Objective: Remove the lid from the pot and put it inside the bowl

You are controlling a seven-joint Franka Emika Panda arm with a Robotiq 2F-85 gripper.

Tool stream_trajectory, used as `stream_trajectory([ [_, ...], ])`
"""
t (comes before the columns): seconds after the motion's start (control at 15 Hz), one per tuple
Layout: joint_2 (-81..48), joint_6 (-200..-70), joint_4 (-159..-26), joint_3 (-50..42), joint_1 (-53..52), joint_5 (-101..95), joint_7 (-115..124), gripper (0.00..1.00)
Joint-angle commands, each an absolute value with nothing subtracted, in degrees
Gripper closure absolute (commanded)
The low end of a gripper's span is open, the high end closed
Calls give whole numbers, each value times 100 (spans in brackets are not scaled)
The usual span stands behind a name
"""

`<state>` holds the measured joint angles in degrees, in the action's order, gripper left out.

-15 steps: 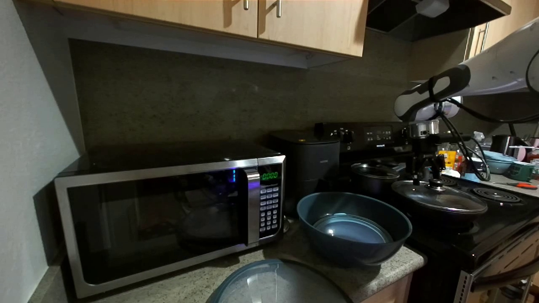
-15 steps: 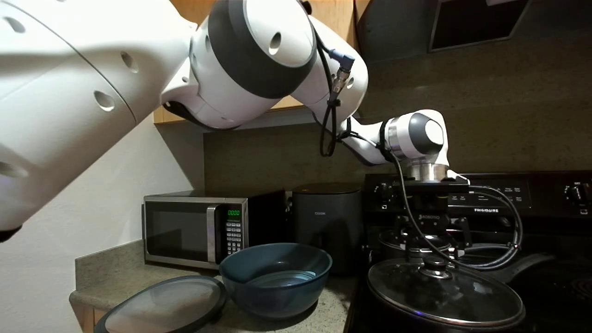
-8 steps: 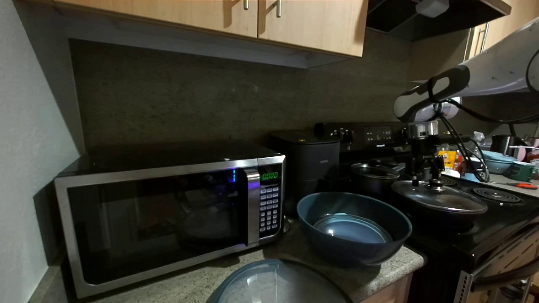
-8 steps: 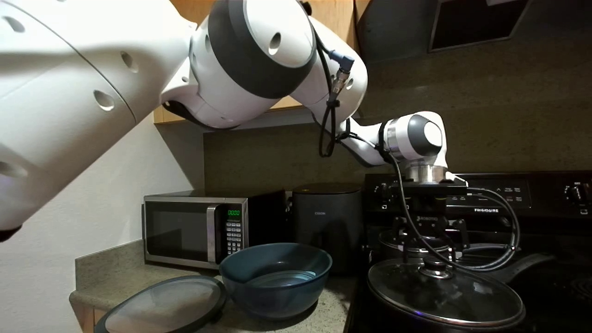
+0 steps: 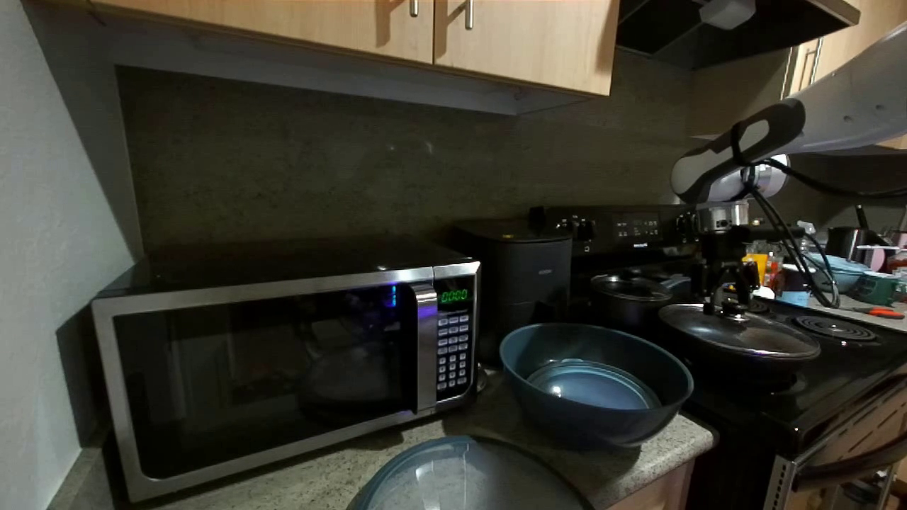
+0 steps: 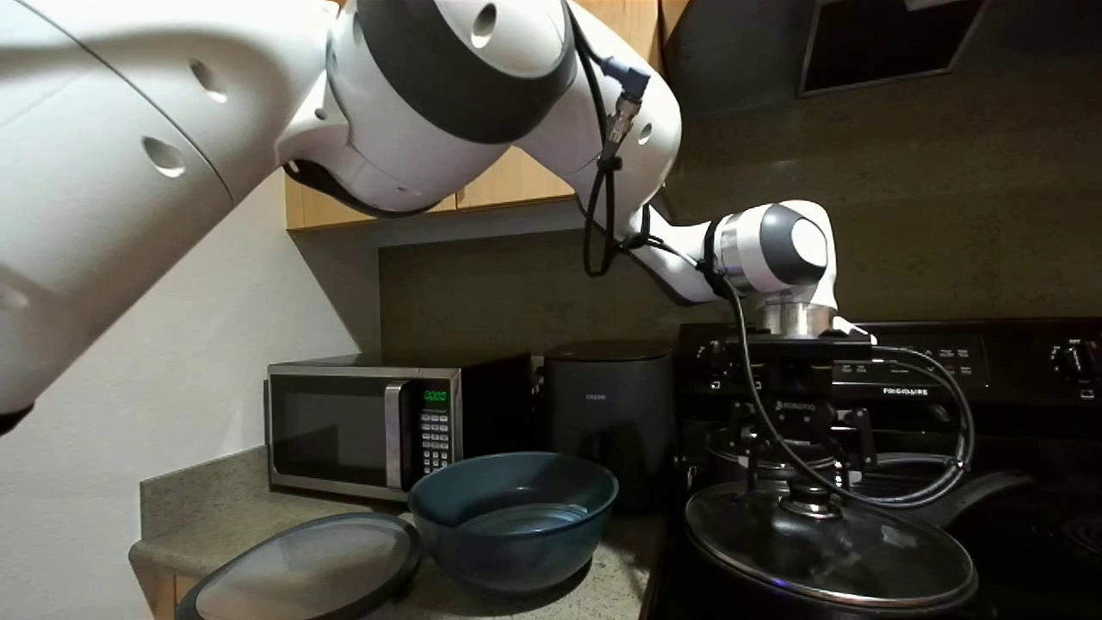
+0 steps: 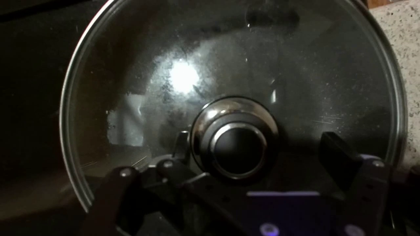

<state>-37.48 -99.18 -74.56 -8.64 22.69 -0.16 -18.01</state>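
The lid [image 7: 331, 82] looks like glossy glass, metal-rimmed. The bowl [image 6: 508, 555] looks like smooth, glossy plastic.

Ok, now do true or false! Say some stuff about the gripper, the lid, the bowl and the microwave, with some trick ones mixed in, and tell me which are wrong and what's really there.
1. The bowl stands on the counter. True.
2. In the wrist view, the knob of the lid shows between the fingers of the gripper. True.
3. The gripper is squeezing the knob tight. False: it is open, and a gap shows between the knob and one finger.
4. The lid is already inside the bowl. False: it sits on the pot.
5. The microwave shows green digits. True.
6. The bowl is bright yellow. False: it is blue-grey.
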Motion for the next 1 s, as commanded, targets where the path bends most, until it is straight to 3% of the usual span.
stream_trajectory([
  [0.0,-3700,-9959,-7493,-869,2282,-4,-1788,0],
  [0.13,-3655,-9977,-7526,-877,2286,-5,-1781,0],
  [0.2,-3684,-9887,-7480,-863,2297,8,-1820,25],
  [0.33,-3735,-9828,-7444,-868,2292,-11,-1806,33],
  [0.6,-3785,-9751,-7356,-875,2307,-52,-1863,60],
  [0.73,-3797,-9722,-7295,-871,2301,-61,-1871,70],
  [0.93,-3840,-9676,-7225,-881,2293,-86,-1853,75],
])
